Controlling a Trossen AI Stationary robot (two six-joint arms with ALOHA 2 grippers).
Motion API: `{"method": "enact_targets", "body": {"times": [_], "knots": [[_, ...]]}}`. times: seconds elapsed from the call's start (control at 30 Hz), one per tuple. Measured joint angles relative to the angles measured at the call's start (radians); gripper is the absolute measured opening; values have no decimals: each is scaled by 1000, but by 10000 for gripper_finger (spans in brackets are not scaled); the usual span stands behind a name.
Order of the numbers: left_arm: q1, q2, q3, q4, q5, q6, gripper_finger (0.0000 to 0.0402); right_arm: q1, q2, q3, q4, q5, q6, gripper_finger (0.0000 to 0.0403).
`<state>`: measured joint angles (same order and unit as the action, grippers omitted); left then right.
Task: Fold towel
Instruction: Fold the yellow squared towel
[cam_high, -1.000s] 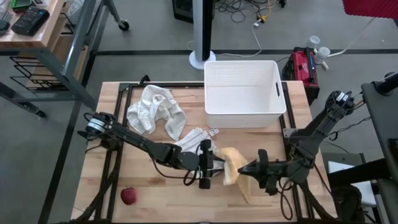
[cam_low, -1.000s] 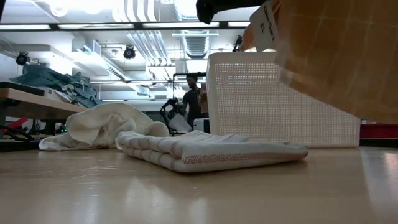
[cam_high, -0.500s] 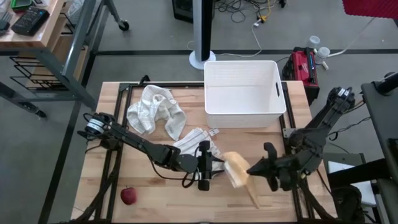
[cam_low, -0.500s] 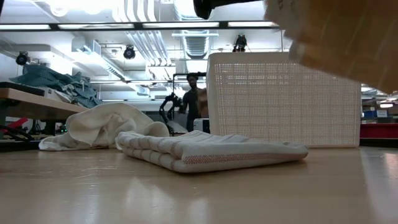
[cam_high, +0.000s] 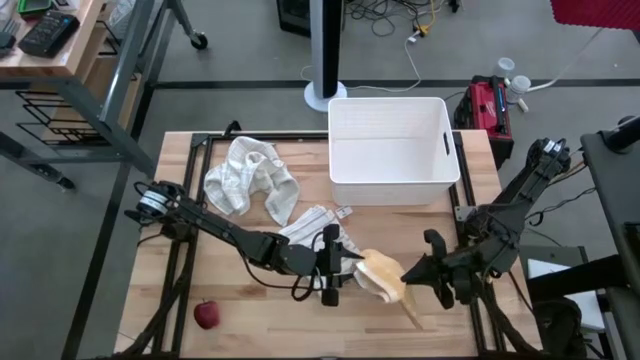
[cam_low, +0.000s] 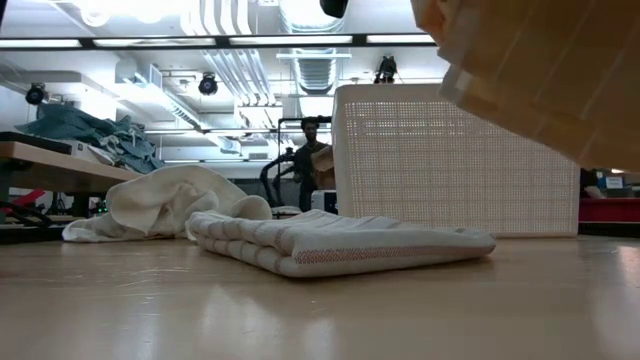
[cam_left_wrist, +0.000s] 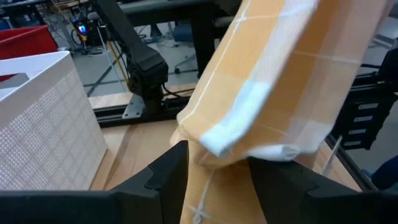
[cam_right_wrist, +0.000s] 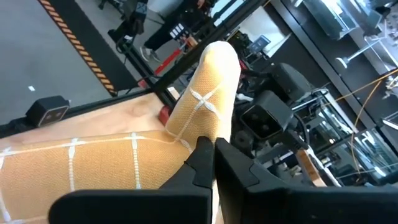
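An orange towel (cam_high: 380, 278) with pale checks hangs in the air over the table's near right part, between my two grippers. My left gripper (cam_high: 345, 265) comes from the table's left and is part open around the towel's left end. My right gripper (cam_high: 405, 272) comes from the right and is shut on the towel's other side. In the low view the orange towel (cam_low: 540, 70) fills the upper right, clear of the table. My left gripper has a thick, many-layered fold of the towel (cam_left_wrist: 214, 180) between its two fingers (cam_left_wrist: 168, 174), coming nearly level from the table's left. The bulk of the fold (cam_left_wrist: 249, 140) bulges over the fingertips. The towel is lifted clear of the table. My right gripper pinches the towel (cam_right_wrist: 180, 158) between its shut fingers (cam_right_wrist: 208, 155), level, from the table's right. From there the cloth runs on toward my left gripper and ends in a rounded fold (cam_right_wrist: 217, 59). A tail (cam_high: 410, 315) hangs toward the near edge, clear of the table.
A folded striped white towel (cam_high: 318, 225) lies just beyond my left gripper. A crumpled white towel (cam_high: 250, 178) lies far left. A white basket (cam_high: 392, 148) stands at the far edge, a red apple (cam_high: 207, 315) at the near left. A person (cam_low: 310, 160) stands behind the table.
My right gripper has drawn back a little toward the table's right edge and rolled about its own line. The towel, spread wide between the grippers a second ago, has twisted into a narrower bundle, and its lower edge has risen.
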<state>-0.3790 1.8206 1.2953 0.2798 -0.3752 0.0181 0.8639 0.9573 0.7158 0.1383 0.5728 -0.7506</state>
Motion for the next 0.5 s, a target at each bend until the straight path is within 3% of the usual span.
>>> {"method": "enact_targets", "body": {"times": [0.5], "knots": [[-2,0,0,97,33,63,173,0,6,0,3,3,18,0]]}}
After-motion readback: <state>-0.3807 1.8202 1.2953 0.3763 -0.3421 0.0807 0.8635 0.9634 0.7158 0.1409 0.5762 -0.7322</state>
